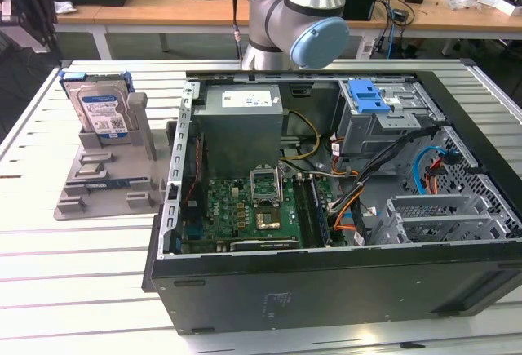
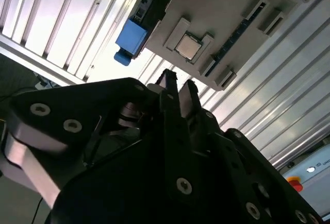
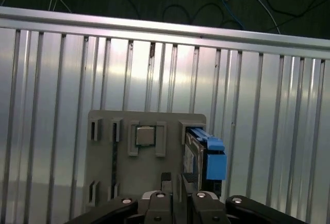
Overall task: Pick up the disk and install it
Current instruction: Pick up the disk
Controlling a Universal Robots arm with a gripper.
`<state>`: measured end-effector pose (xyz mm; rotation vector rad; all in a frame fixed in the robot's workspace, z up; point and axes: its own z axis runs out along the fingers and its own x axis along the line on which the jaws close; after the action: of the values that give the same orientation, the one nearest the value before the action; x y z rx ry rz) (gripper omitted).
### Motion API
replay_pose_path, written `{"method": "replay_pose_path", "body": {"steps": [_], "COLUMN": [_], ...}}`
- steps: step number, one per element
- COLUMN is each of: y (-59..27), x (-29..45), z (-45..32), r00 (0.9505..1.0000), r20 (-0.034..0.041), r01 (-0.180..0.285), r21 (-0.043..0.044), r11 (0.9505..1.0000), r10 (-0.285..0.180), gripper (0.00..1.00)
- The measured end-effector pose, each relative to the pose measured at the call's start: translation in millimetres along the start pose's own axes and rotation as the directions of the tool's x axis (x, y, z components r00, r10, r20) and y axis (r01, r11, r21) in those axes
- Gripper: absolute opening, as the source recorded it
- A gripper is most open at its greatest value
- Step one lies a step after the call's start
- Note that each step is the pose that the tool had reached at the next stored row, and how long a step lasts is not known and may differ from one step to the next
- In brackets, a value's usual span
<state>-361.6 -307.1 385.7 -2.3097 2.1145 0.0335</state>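
The gripper [image 3: 176, 178] sits closest to both wrist cameras. Its two dark fingers [image 2: 167, 78] stand narrow, with a slim gap between them and nothing in it. It holds nothing and touches nothing.

Just beyond the fingertips in the first wrist view lies the grey holder [image 3: 103, 167], with a small square silver chip [image 3: 145, 135] in one of its pockets. The disk [image 3: 209, 158] stands in the slot beside that chip, seen edge-on, its blue plastic frame showing more than its metal body. The gripper hangs over the holder, apart from the disk.

So I judge the task barely started: the disk is not picked up, and none of the installing is done.

In the exterior view, the open computer case [image 1: 326, 290] lies nearest. Its green board is exposed, and the metal drive cage [image 1: 432, 216] on the exterior view's right looks unfilled. Farther back, on the exterior view's left, the holder rests on the slatted table [image 1: 49, 265], right beside the case. The disk stands upright in it, leaning slightly, its flat side toward the camera. It is a silver rectangle with a white-and-blue label and blue frame strips along its edges. The arm [image 1: 302, 12] rises behind the case.
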Motion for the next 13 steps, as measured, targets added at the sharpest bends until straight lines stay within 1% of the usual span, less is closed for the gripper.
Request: {"method": "replay_pose_path", "body": {"steps": [1,2,3,10,12,13], "y": [0.0,0.0,0.0,0.0,-0.3,-0.7], "x": [0.0,0.0,0.0,-0.5,-3.4,-7.7], "z": [0.0,0.0,0.0,0.1,0.1,0.2], "r00": [1.0000,1.0000,1.0000,1.0000,1.0000,1.0000], "r20": [0.0001,0.0000,0.0000,0.0001,0.0000,0.0000], "r01": [0.000,0.000,0.000,-0.001,0.000,0.000], "r21": [0.0000,0.0000,0.0000,0.0002,0.0000,0.0000], "r11": [1.0000,1.0000,1.0000,1.0000,1.0000,1.0000], "r10": [0.000,0.000,0.000,0.001,0.000,0.000], "gripper": [0.29,0.29,0.36,0.36,0.36,0.36]}}
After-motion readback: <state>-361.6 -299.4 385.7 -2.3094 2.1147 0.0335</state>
